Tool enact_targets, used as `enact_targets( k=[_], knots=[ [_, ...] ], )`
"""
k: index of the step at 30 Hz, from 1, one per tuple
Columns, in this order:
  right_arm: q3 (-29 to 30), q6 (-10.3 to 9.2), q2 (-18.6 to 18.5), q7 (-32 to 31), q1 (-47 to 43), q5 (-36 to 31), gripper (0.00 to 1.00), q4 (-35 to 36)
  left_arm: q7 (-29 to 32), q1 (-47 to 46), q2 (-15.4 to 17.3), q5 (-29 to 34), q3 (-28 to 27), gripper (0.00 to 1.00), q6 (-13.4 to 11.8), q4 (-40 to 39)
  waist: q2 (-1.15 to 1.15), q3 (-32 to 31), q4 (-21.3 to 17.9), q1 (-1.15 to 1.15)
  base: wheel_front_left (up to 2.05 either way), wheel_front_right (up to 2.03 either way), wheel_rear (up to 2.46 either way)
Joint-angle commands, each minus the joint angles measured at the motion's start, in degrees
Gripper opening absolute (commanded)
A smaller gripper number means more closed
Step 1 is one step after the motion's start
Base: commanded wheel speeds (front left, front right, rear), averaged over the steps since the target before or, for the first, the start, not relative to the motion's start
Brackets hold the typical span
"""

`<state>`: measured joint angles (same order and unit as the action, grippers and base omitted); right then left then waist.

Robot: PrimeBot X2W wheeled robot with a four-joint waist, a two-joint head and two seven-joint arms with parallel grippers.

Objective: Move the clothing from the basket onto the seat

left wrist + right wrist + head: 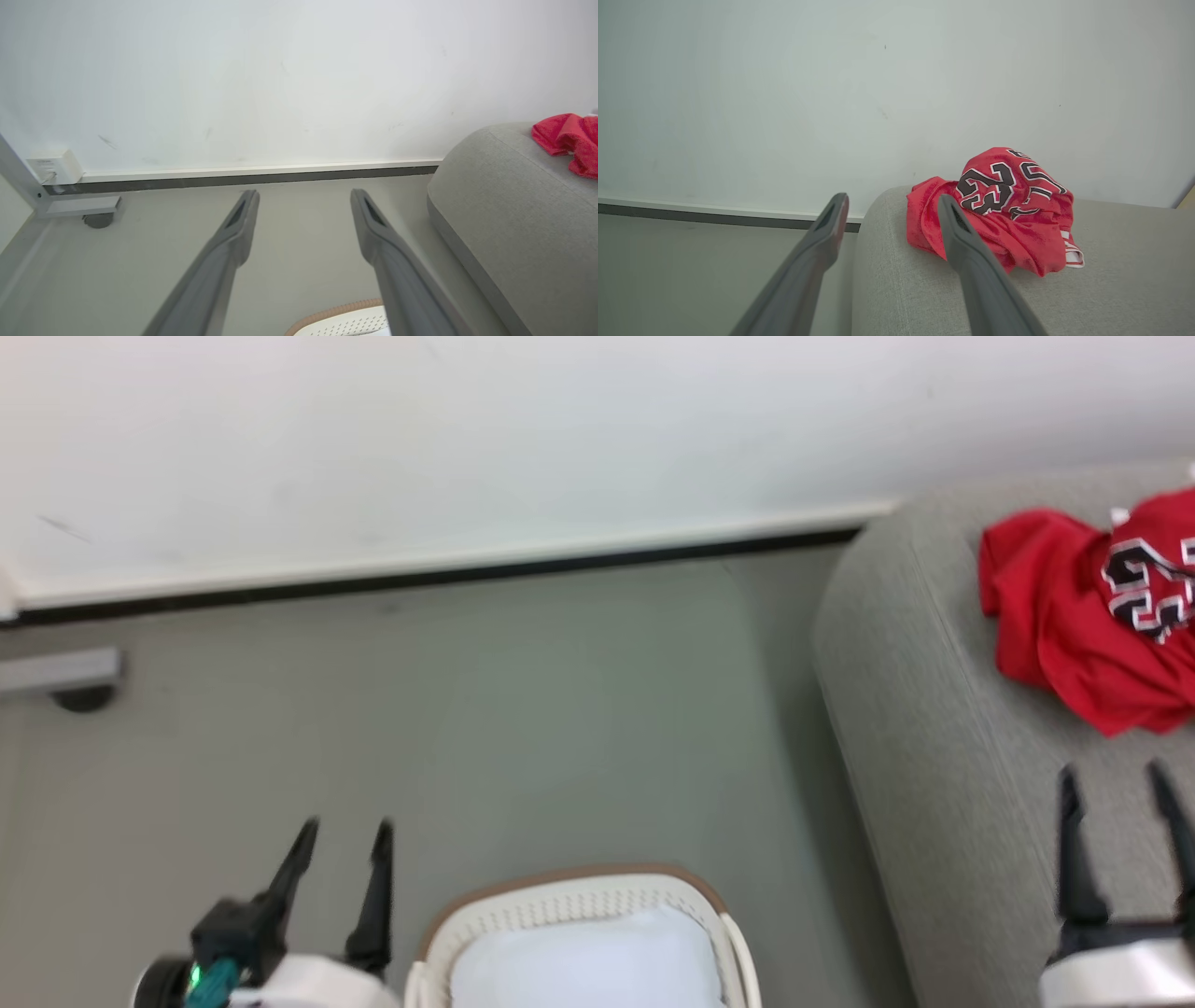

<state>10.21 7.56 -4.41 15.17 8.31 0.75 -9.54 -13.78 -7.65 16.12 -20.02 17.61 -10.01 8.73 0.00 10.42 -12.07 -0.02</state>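
Looking along the right fingers [1074, 840], the clothing [1083, 616] lies ahead of the tips and a little toward the outer finger, bunched in a red heap on the seat [915, 728] and touched by neither finger. These fingers are spread wide with nothing between them. In the right wrist view the heap [1008, 210] runs crosswise to the fingers rather than along them, with its lettered hump past the right-hand finger [966, 247]. The left fingers [378, 887] are spread just as wide and empty, over bare floor, with the clothing well apart from them across the seat's rounded end. The basket [579, 877] sits back from both sets of tips, just beside the left fingers on their inner side and farther from the right ones. What shows of its inside is white lining with no red, though most of it is cut off. If anything remains inside, the left arm looks better placed, and it would have to draw back and inward.
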Motion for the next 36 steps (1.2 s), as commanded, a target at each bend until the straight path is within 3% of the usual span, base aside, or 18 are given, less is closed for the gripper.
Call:
enact_targets(
  k=[1, 9, 23, 36],
  knots=[
    [-0.9, -0.14, 0.3, 0.0, -2.2, 0.3, 1.0, 0.8, -0.6, 1.9, 0.1, -0.8, -0.7, 1.0, -0.2, 0.9, 0.0, -4.4, 3.8, 0.02, 0.0, 0.0, 0.0],
    [-4.5, -0.14, 1.4, 0.0, -11.7, 2.3, 1.0, 3.1, -1.4, 10.1, -2.6, 0.3, -7.3, 1.0, 0.0, 1.8, 0.0, -10.0, 7.7, 0.02, 0.0, 0.0, 0.0],
    [-5.5, -0.14, 1.4, 0.0, -17.2, 7.3, 1.0, 1.0, -1.4, 15.9, -8.5, 6.3, -16.1, 1.0, 8.7, 2.1, 0.0, -14.5, 10.5, 0.02, 0.0, 0.0, 0.0],
    [-5.6, -0.14, 1.4, 0.0, -17.2, 7.2, 1.0, -0.5, -1.4, 16.0, -11.5, 9.9, -19.4, 1.0, 12.2, 3.4, 0.0, -14.6, 9.6, 0.02, 0.0, 0.0, 0.0]
  ],
)
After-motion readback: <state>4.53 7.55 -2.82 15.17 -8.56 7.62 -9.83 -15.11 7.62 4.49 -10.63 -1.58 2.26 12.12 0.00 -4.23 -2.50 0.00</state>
